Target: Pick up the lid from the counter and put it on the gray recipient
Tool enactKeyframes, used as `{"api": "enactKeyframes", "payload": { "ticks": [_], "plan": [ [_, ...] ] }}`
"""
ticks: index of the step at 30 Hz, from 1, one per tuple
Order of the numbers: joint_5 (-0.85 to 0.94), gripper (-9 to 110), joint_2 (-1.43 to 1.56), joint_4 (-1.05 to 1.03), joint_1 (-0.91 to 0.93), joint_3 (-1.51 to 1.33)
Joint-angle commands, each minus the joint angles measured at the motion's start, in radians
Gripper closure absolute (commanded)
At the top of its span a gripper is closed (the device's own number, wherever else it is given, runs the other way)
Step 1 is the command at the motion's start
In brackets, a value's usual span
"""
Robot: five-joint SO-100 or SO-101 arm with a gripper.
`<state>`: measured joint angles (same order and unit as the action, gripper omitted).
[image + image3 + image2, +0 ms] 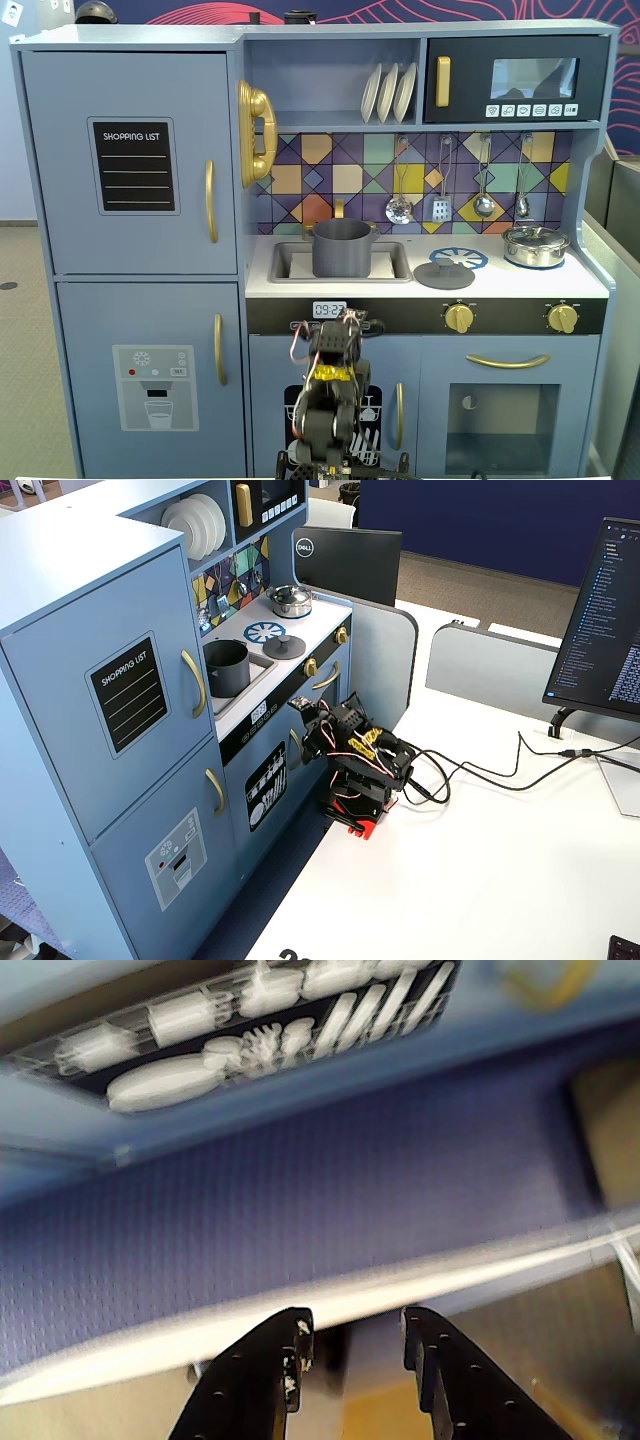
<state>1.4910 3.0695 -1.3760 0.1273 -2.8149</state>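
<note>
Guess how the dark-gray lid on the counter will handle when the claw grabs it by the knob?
The lid looks like a flat, rigid disc, so probably stiff and light. Its small centre knob offers little grip, so it may swing or slip. Lying flat on the counter beside the gray pot, it should slide rather than roll if nudged.

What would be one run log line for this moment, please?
phase: not started | gripper: open, empty, folded low | lid: on counter, beside burner ring | gray recipient: in sink, uncovered

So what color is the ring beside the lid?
Blue and white, beside the lid, clearest in a fixed view.
</note>
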Motion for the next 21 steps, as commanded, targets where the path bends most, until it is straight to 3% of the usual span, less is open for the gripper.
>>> {"api": "enactKeyframes", "payload": {
  "ticks": [1, 13, 21],
  "plan": [
    [0.008, 101, -0.163, 0.011, 0.009, 0.242],
    [0.11, 101, -0.259, 0.018, 0.048, 0.594],
    [0.141, 101, -0.265, 0.388, 0.149, 0.686]
  ]
}}
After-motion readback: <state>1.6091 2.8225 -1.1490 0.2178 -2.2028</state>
